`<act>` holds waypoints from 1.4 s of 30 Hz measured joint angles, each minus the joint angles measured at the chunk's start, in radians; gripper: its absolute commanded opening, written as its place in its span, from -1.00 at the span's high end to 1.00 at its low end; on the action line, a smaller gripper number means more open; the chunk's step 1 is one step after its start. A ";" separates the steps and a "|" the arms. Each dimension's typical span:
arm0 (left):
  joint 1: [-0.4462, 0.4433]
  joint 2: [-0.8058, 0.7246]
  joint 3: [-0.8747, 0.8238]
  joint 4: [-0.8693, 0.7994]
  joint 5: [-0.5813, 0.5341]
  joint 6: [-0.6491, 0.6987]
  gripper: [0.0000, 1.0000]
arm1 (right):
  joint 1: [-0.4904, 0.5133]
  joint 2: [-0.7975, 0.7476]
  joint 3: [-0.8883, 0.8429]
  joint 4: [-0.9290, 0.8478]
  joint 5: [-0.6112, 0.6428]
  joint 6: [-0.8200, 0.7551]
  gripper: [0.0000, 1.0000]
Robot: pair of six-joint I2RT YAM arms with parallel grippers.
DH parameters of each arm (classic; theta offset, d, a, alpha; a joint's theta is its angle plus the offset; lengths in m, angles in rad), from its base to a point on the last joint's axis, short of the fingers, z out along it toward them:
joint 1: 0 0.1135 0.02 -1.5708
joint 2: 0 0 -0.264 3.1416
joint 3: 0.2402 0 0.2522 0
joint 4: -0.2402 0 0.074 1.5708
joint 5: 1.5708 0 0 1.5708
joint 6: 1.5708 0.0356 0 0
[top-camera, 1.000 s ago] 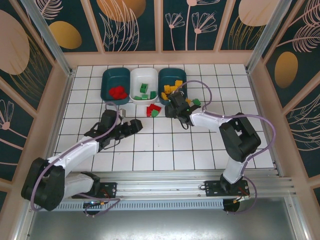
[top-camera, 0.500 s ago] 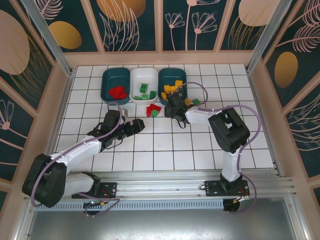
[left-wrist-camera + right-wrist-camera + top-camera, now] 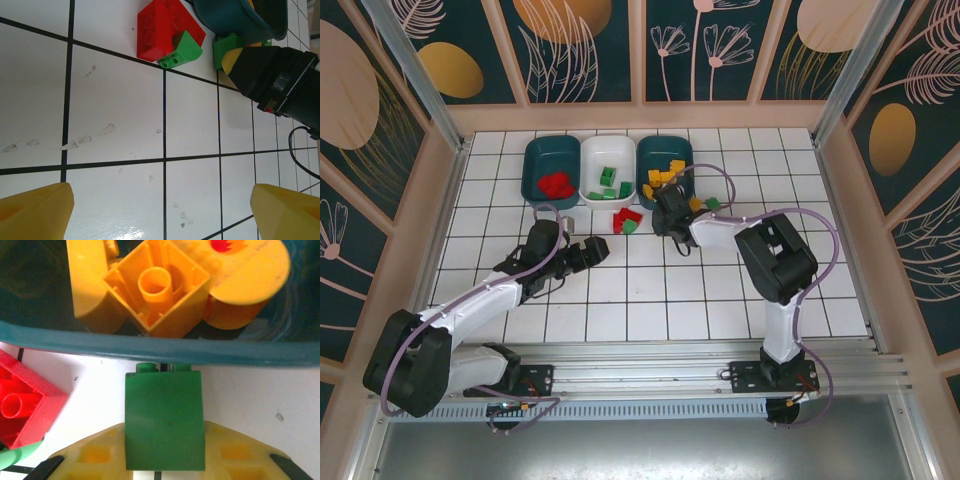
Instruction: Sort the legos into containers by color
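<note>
1. Green brick (image 3: 165,420): near end overlaps the right gripper (image 3: 165,472), so contact cannot be told
2. Red brick (image 3: 22,402), left of that gripper, cut by the edge
3. Left gripper (image 3: 160,215): fingertips (image 3: 35,212) cropped

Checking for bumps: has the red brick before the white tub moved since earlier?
No. The red brick stays put, equally close to the white tub.

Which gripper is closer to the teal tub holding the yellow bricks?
Right. The right gripper, around a green brick, sits just before that tub; the left gripper hangs open, tiles back.
</note>
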 measured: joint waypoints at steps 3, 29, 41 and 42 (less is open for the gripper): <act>0.000 -0.008 -0.007 0.000 -0.010 0.000 -0.84 | 0.015 -0.047 -0.027 -0.002 0.007 -0.009 0.52; 0.000 -0.595 -0.314 -0.165 -0.401 -0.271 -0.97 | 0.086 0.312 0.659 -0.134 -0.072 -0.103 -0.08; 0.000 -0.457 -0.275 -0.100 -0.333 -0.242 -0.97 | 0.079 -0.020 0.365 -0.115 -0.021 -0.139 -0.17; 0.000 -0.435 -0.272 -0.079 -0.311 -0.237 -0.97 | 0.069 -0.090 0.310 -0.099 -0.016 -0.141 -0.14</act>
